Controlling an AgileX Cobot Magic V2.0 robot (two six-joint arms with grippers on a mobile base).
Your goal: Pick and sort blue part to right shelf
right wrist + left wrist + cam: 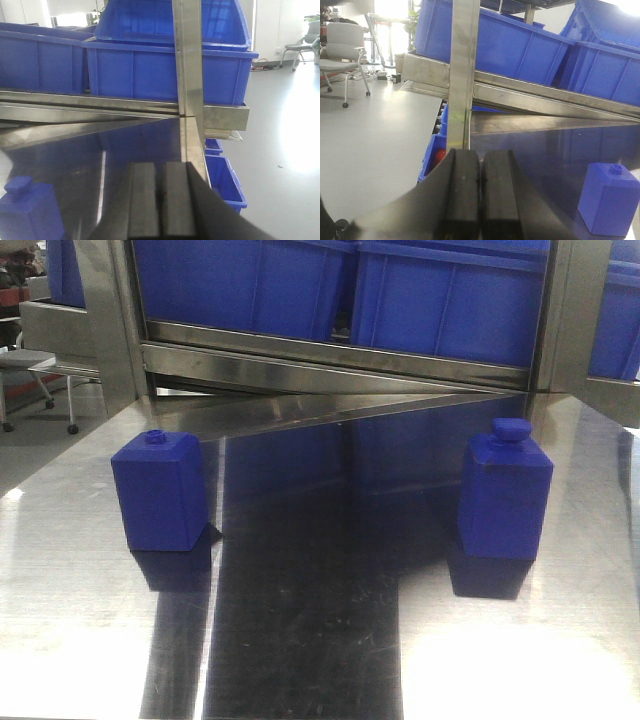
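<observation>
The blue part [505,490], a bottle-shaped block with a wide flat cap, stands upright on the right of the steel table [320,640]. The right wrist view catches it at the lower left [25,210], left of my right gripper [161,167], which is shut and holds nothing. A second blue block with a tiny round knob [160,490] stands on the left; the left wrist view shows that knobbed block [610,197] to the right of my left gripper [480,155], shut and empty too. Neither gripper shows in the front view.
Large blue bins [440,295] fill the shelf rack behind the table, above a sloping steel rail [340,365]. Steel uprights [462,70] [189,60] frame the rack. Lower blue bins [222,180] sit off the table's right side; an office chair [342,50] stands far left.
</observation>
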